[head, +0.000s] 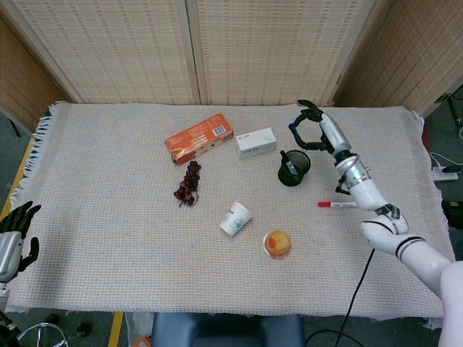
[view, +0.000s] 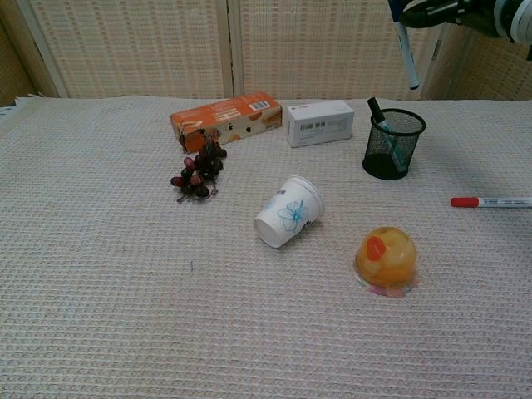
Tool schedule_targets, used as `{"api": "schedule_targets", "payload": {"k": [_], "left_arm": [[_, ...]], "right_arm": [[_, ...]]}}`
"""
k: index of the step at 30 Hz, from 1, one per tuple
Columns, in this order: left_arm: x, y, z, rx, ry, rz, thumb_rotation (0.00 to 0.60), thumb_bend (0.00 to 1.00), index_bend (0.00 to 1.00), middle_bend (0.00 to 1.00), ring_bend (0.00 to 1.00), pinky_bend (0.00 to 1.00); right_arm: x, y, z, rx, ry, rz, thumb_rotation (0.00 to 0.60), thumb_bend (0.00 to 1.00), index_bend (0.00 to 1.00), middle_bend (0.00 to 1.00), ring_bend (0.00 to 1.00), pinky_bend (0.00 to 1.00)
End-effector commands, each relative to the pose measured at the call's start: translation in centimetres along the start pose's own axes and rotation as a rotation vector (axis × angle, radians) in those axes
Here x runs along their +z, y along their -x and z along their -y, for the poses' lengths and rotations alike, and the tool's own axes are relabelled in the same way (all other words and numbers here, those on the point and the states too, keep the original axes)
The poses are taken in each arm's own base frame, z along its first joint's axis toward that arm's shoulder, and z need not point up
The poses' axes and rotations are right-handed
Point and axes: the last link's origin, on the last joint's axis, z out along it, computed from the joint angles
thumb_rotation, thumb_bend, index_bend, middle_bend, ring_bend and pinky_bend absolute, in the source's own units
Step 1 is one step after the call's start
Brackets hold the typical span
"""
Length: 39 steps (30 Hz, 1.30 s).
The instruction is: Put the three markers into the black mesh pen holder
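The black mesh pen holder [head: 294, 168] [view: 393, 144] stands on the cloth right of centre with one dark marker [view: 386, 134] leaning inside. My right hand [head: 315, 130] [view: 440, 12] is raised above the holder and grips a blue-capped white marker [view: 406, 50] that hangs nearly upright, tip down. A red-capped marker [head: 338, 204] [view: 492, 202] lies flat on the cloth to the right of the holder. My left hand [head: 13, 237] hangs off the table's near left edge, fingers apart and holding nothing.
A white box [head: 255, 142] and an orange box [head: 198, 137] lie to the left of the holder. Dark grapes [head: 188, 183], a tipped paper cup [head: 235, 218] and a jelly cup [head: 278, 243] sit toward the middle of the woven cloth [head: 108, 181].
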Motion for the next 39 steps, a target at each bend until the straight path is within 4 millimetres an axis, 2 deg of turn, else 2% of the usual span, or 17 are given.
{"api": "schedule_targets", "payload": {"k": [1,12,14,16,17,22,24,28,32,34,36,39], "left_arm": [[0.0,0.0,0.0,0.0,0.003,0.001,0.6,0.61,0.1,0.0,0.0,0.1],[0.0,0.0,0.0,-0.001,0.002,-0.001,0.6,0.6,0.1,0.0,0.0,0.1],[0.0,0.0,0.0,0.001,0.003,0.003,0.6,0.6,0.1,0.0,0.0,0.1],[0.0,0.0,-0.1,0.001,0.004,0.002,0.6,0.6,0.1,0.0,0.0,0.1],[0.0,0.0,-0.1,0.001,0.004,0.002,0.6,0.6,0.1,0.0,0.0,0.1],[0.0,0.1,-0.1,0.005,0.003,0.007,0.6,0.61,0.1,0.0,0.0,0.1],[0.0,0.2,-0.1,0.006,0.002,0.009,0.6,0.61,0.1,0.0,0.0,0.1],[0.0,0.2,-0.1,0.007,-0.001,0.008,0.6,0.61,0.1,0.0,0.0,0.1],[0.0,0.1,-0.1,0.007,0.0,0.005,0.6,0.61,0.1,0.0,0.0,0.1],[0.0,0.1,-0.1,0.007,0.0,0.005,0.6,0.61,0.1,0.0,0.0,0.1],[0.0,0.1,-0.2,0.006,0.003,0.006,0.6,0.61,0.1,0.0,0.0,0.1],[0.0,0.1,-0.3,0.006,0.006,0.007,0.6,0.61,0.1,0.0,0.0,0.1]], "right_arm": [[0.9,1.5,-0.6,0.006,0.024,0.035,0.6,0.4,0.62,0.06,0.14,0.0],[0.6,2.8,-2.6,-0.02,0.071,0.078,0.6,0.4,0.62,0.06,0.15,0.0],[0.3,3.0,-3.4,-0.031,0.092,0.089,0.6,0.4,0.62,0.06,0.15,0.0],[-0.5,3.1,-4.9,-0.079,0.138,0.108,0.6,0.4,0.6,0.06,0.15,0.0],[-0.7,3.0,-5.3,-0.103,0.153,0.118,0.6,0.4,0.56,0.06,0.15,0.0],[-1.5,2.4,-6.5,-0.209,0.225,0.175,0.6,0.39,0.18,0.05,0.13,0.0],[-1.8,2.0,-6.2,-0.216,0.216,0.179,0.6,0.36,0.1,0.05,0.13,0.0],[-3.0,1.2,-4.5,-0.205,0.113,0.157,0.6,0.33,0.05,0.05,0.12,0.0],[-6.0,0.2,-2.4,-0.242,-0.04,0.094,0.6,0.33,0.08,0.05,0.12,0.0],[-8.8,0.1,-1.7,-0.307,-0.087,0.072,0.6,0.33,0.14,0.05,0.12,0.0],[-12.0,0.2,-1.9,-0.412,-0.072,0.078,0.6,0.33,0.22,0.05,0.12,0.0],[-16.4,0.4,-3.3,-0.59,0.035,0.119,0.6,0.33,0.27,0.05,0.12,0.0]]}}
